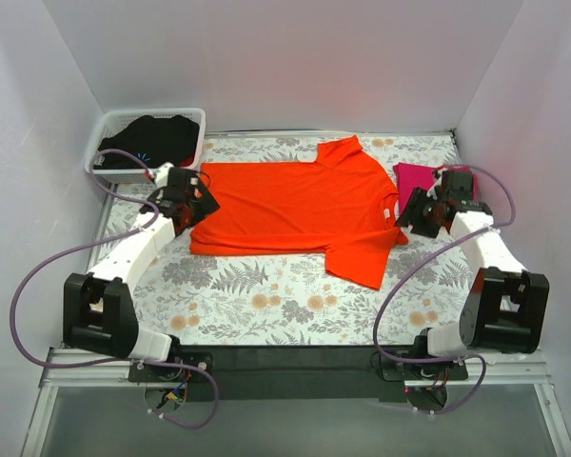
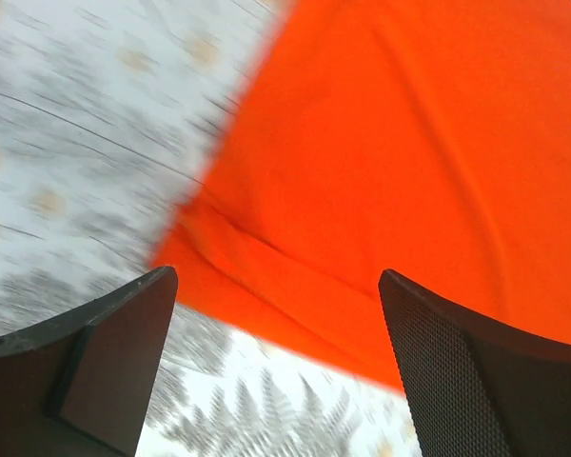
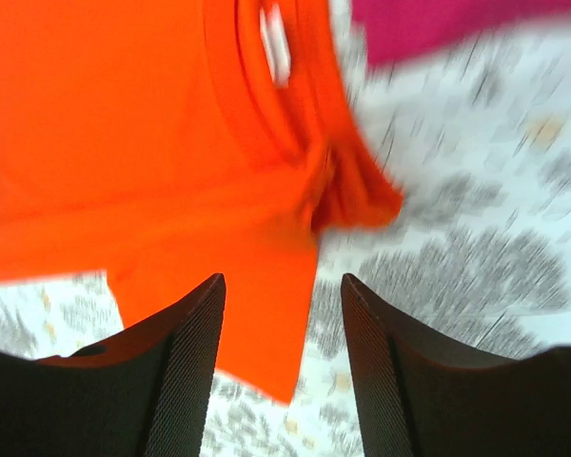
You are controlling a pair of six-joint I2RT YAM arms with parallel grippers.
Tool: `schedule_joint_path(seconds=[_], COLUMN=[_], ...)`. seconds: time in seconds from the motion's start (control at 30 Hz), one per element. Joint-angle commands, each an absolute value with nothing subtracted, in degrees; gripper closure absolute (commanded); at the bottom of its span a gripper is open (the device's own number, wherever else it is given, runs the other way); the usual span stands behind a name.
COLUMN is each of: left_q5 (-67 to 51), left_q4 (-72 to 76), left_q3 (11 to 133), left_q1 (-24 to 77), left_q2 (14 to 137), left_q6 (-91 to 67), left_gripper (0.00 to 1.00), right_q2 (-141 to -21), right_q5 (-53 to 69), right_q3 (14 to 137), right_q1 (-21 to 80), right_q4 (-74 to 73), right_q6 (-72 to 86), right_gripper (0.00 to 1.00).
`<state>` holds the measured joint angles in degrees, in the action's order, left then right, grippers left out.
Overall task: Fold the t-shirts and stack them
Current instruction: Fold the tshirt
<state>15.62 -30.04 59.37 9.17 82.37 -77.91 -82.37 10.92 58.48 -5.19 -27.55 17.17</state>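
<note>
**Limp cloth: take it by the edges**

On the flowered bench [image 1: 266, 295] the orange t-shirt [image 1: 295, 205] lies spread flat, with the pink t-shirt [image 1: 414, 176] just beside its collar end. We judge both light and floppy, best pinched at hem and shoulder. The left tool [image 2: 278, 286] and right tool [image 3: 284, 286] stand apart, seemingly empty through the blur.

Spread t-shirt [image 1: 295, 205] lies flat mid-tabletop [image 1: 266, 295], hem to the left, collar to the right, one sleeve toward the far edge, the other toward the near edge. Second t-shirt [image 1: 414, 176] sits at far right, just beside the collar end. Basket [image 1: 95, 157] in the far left corner, a garment [image 1: 157, 133] in it. Left claw [image 1: 202, 202] over the hem edge, in front of the basket; right claw [image 1: 411, 215] by the collar, in front of the second t-shirt.
</note>
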Motion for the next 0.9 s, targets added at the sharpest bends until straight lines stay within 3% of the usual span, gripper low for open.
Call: schedule_joint_path(seconds=[0.0, 0.13, 0.33, 0.7, 0.87], left_q5=[10.65, 5.11, 3.00, 1.67, 1.85], left_q4=[-34.01, -32.88, -32.26, -32.43, -33.22], left_q3=[57.66, 58.26, 68.44, 81.64, 83.85], left_q1=[22.65, 36.52, 47.71, 53.08, 53.79], left_q2=[77.61, 80.67, 93.13, 111.17, 114.96], left_q6=[-81.55, -85.69, -85.61, -83.50, -83.41], left_gripper=[0.19, 0.19, 0.19, 0.28, 0.40], right_q2=[-77.44, -73.66, -69.79, -69.52, -70.84], right_q5=[16.43, 20.99, 21.88, 25.57, 26.28], right_q3=[49.32, 43.08, 36.57, 30.77, 29.36], right_q1=[-4.40, -3.60, -3.52, -3.25, -3.08], right_q4=[-28.21, -27.42, -27.33, -25.93, -24.87], right_q6=[17.31, 18.10, 18.37, 19.69, 20.04], right_gripper=[0.51, 0.56, 0.56, 0.56, 0.56])
